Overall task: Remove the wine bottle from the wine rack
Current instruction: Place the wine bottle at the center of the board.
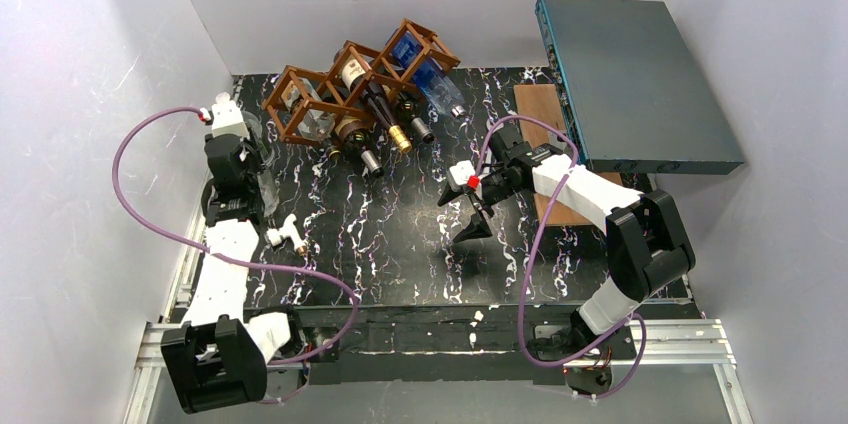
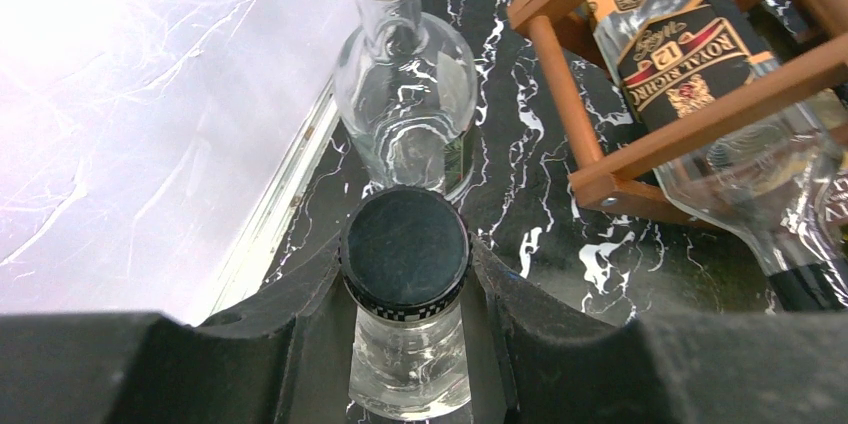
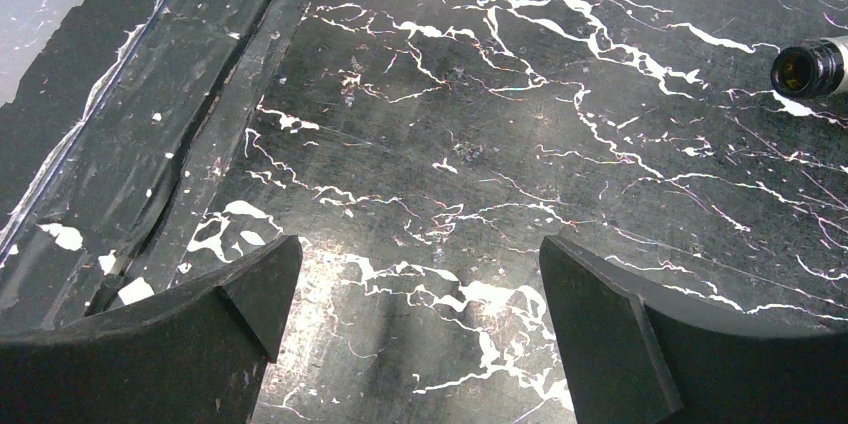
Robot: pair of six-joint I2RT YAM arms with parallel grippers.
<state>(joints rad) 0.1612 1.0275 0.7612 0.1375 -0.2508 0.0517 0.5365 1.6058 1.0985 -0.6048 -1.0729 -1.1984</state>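
Observation:
The reddish-brown lattice wine rack [image 1: 350, 84] stands at the back of the table, with several bottles lying in its cells, necks toward the front. In the left wrist view its corner [image 2: 590, 114] holds a bottle with a black and gold label [image 2: 680, 54]. My left gripper [image 2: 405, 289] is shut on the neck of a clear wine bottle with a black cap [image 2: 405, 249], left of the rack and clear of it. In the top view this gripper [image 1: 240, 169] is near the table's left edge. My right gripper [image 1: 470, 209] hangs open over the marble top, nothing between its fingers [image 3: 250, 294].
A second clear glass bottle [image 2: 405, 94] sits just beyond the held one, by the left wall. A grey-blue flat box [image 1: 640, 74] lies over a wooden board [image 1: 545, 134] at the back right. A dark bottle mouth [image 3: 805, 69] shows left of the right gripper.

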